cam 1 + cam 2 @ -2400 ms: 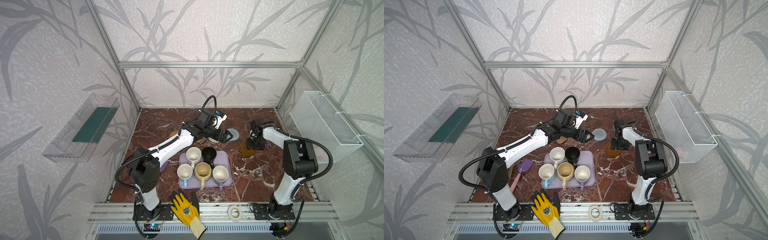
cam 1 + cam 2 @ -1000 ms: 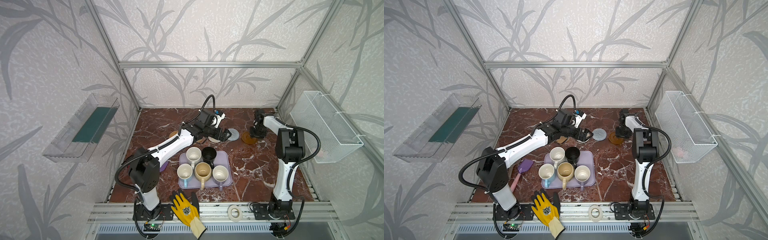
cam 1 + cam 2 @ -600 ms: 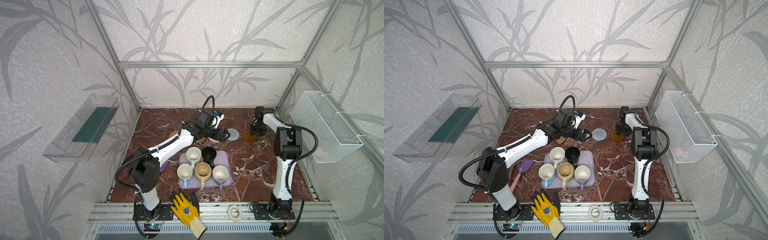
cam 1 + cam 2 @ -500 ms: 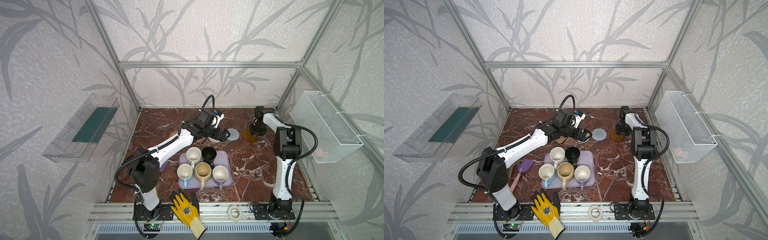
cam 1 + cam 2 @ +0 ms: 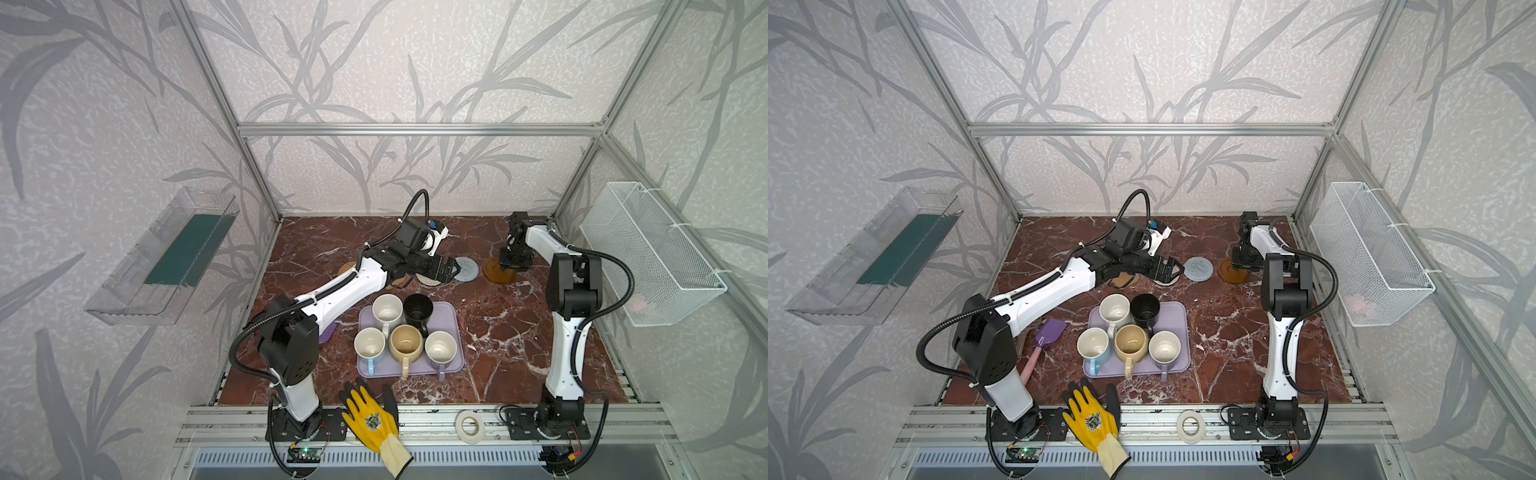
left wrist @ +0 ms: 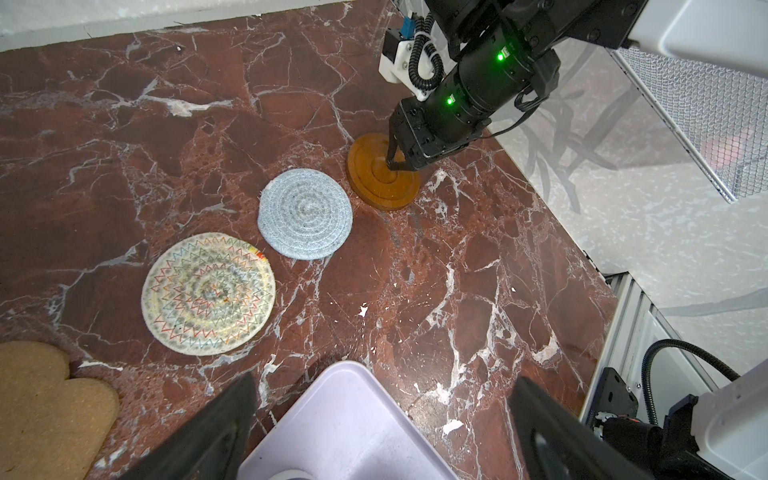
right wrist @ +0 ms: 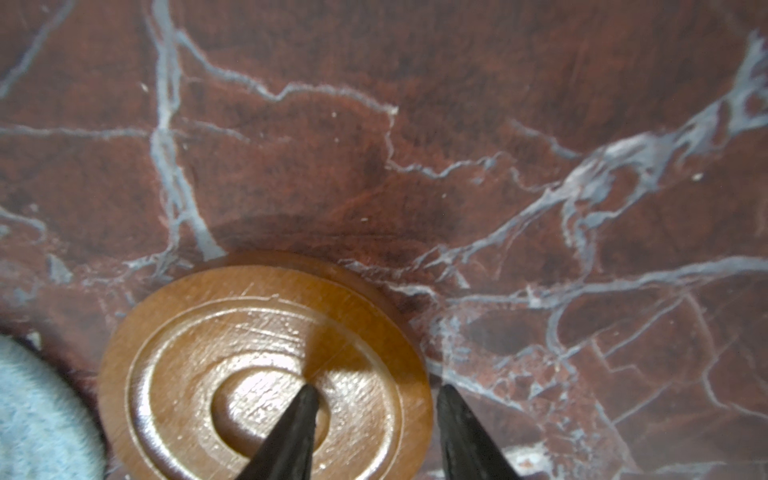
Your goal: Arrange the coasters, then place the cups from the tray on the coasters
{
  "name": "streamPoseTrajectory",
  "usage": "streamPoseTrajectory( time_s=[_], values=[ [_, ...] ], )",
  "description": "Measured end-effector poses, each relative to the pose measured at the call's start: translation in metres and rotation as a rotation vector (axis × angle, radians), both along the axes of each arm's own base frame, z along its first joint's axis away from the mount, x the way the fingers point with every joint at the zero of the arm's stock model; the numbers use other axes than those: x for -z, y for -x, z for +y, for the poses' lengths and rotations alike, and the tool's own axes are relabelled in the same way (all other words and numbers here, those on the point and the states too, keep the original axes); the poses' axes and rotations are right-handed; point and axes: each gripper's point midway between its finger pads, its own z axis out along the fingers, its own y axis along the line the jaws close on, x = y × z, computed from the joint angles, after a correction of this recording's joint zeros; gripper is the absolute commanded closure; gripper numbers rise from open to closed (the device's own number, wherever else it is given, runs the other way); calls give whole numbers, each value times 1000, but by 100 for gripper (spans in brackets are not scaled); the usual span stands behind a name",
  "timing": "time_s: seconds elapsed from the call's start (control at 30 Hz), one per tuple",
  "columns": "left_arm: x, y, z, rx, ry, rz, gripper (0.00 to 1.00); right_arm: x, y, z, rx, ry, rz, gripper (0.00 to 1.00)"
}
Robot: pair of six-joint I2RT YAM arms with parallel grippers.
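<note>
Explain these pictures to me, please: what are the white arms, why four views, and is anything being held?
Two white robot arms stand at a marble table, each ending in a two-fingered gripper. Two pictures look down from above; the two close-ups come from cameras on the arms' wrists. A lavender tray carries five mugs. Beyond it lie coasters: a tan paw, a cream rope round, a grey-blue round and a brown disc. The left gripper is open and empty. The right gripper straddles the disc's rim; whether it pinches is unclear.
</note>
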Motion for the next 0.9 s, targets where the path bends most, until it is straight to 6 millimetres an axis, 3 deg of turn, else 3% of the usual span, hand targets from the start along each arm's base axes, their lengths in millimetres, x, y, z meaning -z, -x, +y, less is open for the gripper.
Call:
streamPoseTrajectory(
  time_s=[0.27,0.37,0.53,0.7,0.9],
  values=[
    [0,0,0,-1,0,0,2,-4,1,1,-2,-5,-43,29],
    [0,-1,1,-9,-5,-3,2,-18,5,5,-12,-4,-78,18],
    [1,-2,9,-46,-31,5,1,-73,8,26,-68,4,-199,1],
    [-15,0,20,-116,-19,21,1,-139,20,57,-153,13,-335,1],
    [-55,15,42,-190,9,24,1,-189,73,96,-247,-75,-435,1]
  ],
)
